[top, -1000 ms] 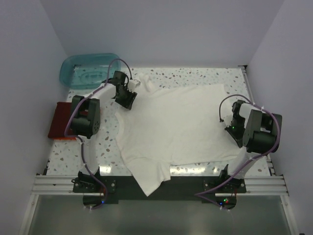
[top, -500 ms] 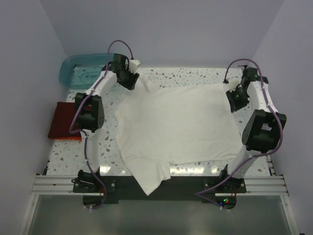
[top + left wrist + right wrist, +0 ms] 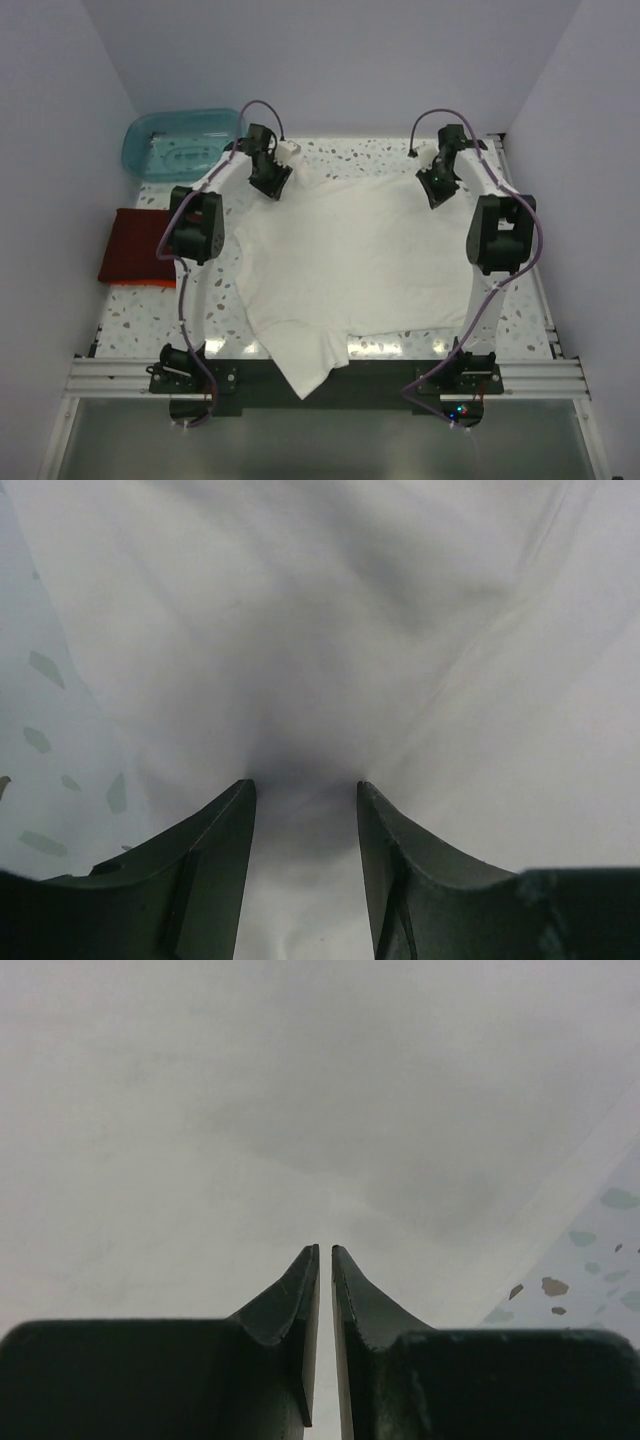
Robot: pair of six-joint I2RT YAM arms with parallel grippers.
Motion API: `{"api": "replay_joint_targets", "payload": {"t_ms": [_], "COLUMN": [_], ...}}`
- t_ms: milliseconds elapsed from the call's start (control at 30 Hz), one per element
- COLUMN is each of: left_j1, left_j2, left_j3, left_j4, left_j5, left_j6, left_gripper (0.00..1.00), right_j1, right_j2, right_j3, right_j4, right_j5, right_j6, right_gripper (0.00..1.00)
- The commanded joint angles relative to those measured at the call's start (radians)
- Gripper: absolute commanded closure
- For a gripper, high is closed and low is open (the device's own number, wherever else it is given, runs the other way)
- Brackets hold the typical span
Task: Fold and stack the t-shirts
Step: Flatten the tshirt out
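Left of the white shirt [image 3: 350, 260], only overhead shows the red shirt [image 3: 130, 255].

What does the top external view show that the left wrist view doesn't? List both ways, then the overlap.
Only top external: the teal tub, the dark red shirt, the right end effector. Only left wrist: a close view of the left end effector with jaws standing apart over cloth. Both: the white t-shirt, the speckled table, the left end effector itself.
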Motion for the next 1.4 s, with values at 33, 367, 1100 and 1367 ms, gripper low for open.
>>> {"api": "replay_joint_targets", "payload": {"t_ms": [33,367,1100,1367], "left_j1": [0.003,0.015,0.01,0.017], "left_j2": [-0.109,0.178,-0.14,-0.628], "left_j3": [-0.148,0.199,0.077,-0.323], "left_j4": [-0.021,-0.07,0.362,0.044], "left_j5": [-0.048,-0.118,0.16,0.393], "left_j6": [0.003,0.08,0.146,0.231], "left_gripper": [0.5,0.51,0.23,0.15], "right_j1": [0.018,0.027,0.03,0.0], "right_j2": [0.042,0.194,0.04,-0.27], "right_j3": [0.072,0.102,0.304,0.002], "right_j4": [0.041,0.126,-0.023,-0.336], "right_j5": [0.062,0.202,0.092,-0.059], "right_j6": [0.001,0.014,-0.061,-0.342], "right_gripper": [0.87,0.91,0.39,0.06]}}
